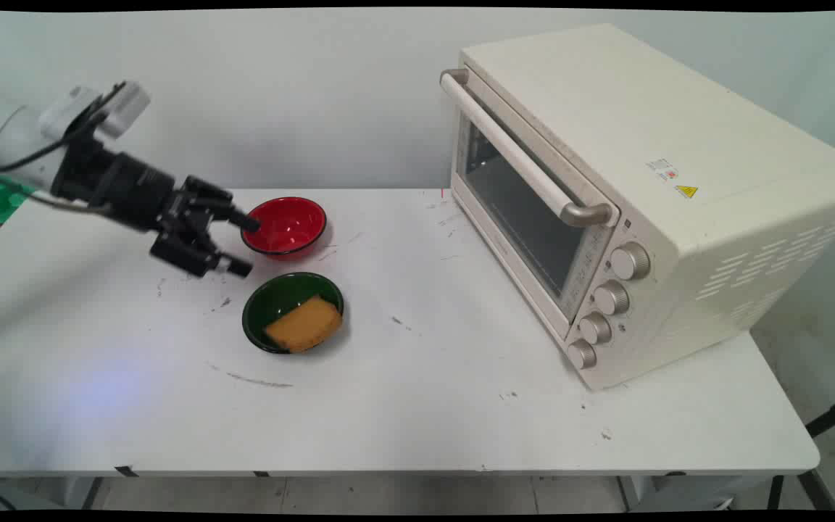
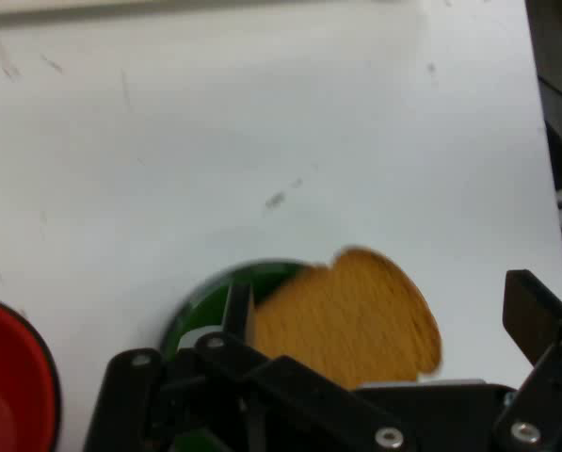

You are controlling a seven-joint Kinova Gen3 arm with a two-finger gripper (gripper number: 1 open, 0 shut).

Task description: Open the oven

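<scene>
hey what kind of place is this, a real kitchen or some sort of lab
Most likely a robot lab set up as a mock kitchen. A cream toaster oven stands on a bare, scuffed white table against a plain wall, and a robot arm's black tool hangs open beside a red bowl and a green bowl holding toast.

Open table [image 1: 417, 406] is seen in front and centre. Left-centre is blocked by red bowl [image 1: 285, 226] and green bowl [image 1: 292, 312] holding toast [image 1: 304, 324], close together. Right side is taken by toaster oven [image 1: 642, 196], door shut.
</scene>
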